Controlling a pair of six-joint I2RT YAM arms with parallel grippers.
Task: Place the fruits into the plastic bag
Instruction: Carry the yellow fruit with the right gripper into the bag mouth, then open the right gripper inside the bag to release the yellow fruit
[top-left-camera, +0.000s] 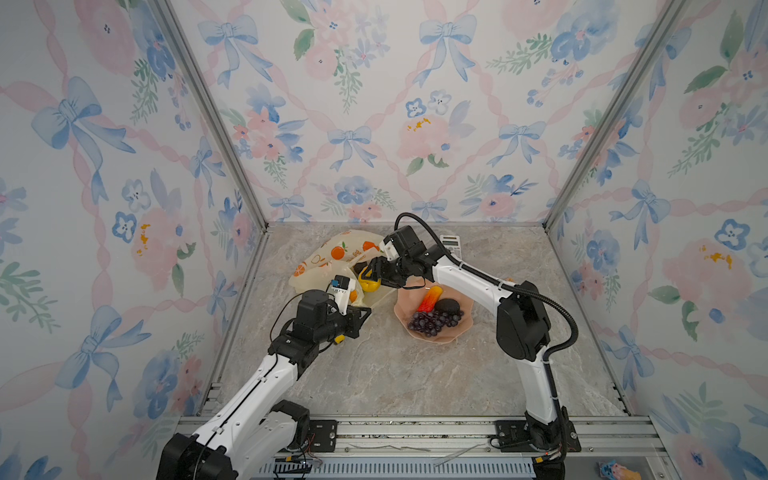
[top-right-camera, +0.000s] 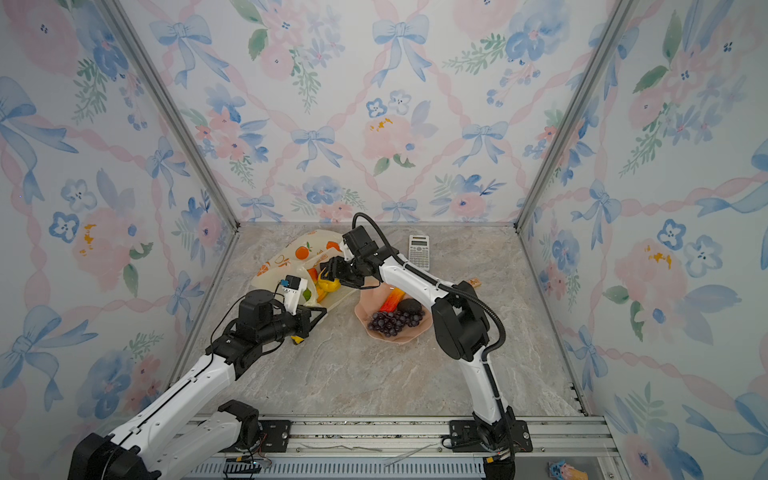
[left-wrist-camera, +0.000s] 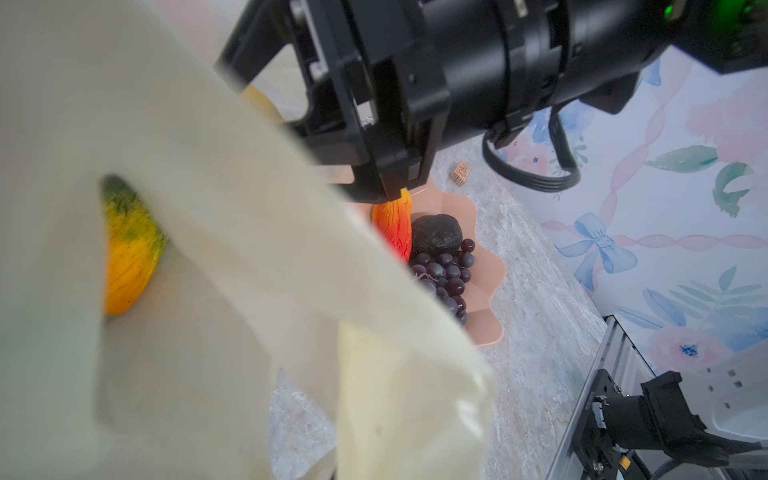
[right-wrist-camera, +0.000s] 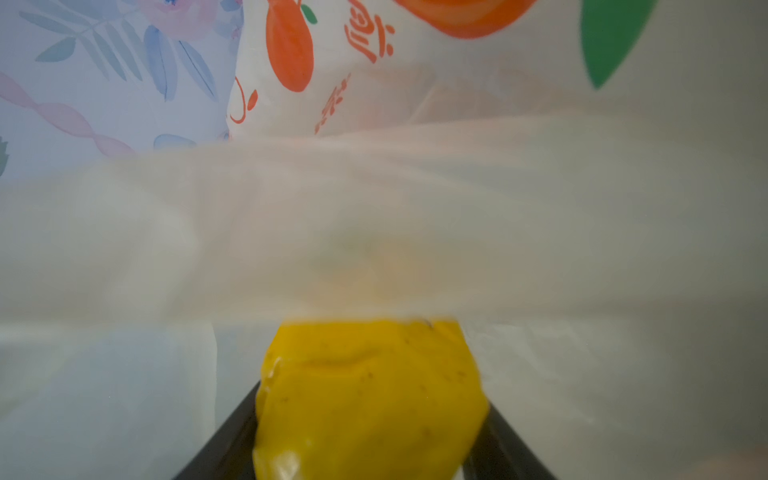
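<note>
The plastic bag (top-left-camera: 332, 253) lies near the far edge of the bench (top-left-camera: 415, 374), toward its left side, with the mouth facing the pink plate (top-left-camera: 440, 337) just beside it. The left tool (top-left-camera: 365, 311) is closed on the rim of the bag and holds it lifted. The right tool (top-left-camera: 369, 275) grips a yellow fruit (right-wrist-camera: 370, 399) at the mouth of the bag. Inside the bag lies an orange-green fruit (left-wrist-camera: 129, 257). On the plate there are a red-yellow fruit (top-left-camera: 432, 299), a dark avocado (top-left-camera: 448, 306) and a purple grape bunch (top-left-camera: 432, 322).

the plastic bag (top-left-camera: 328, 253) is thin, translucent film; the yellow fruit (right-wrist-camera: 370, 395) and grapes (left-wrist-camera: 446, 278) shine glossy, the avocado (left-wrist-camera: 436, 235) looks rough and matt.
</note>
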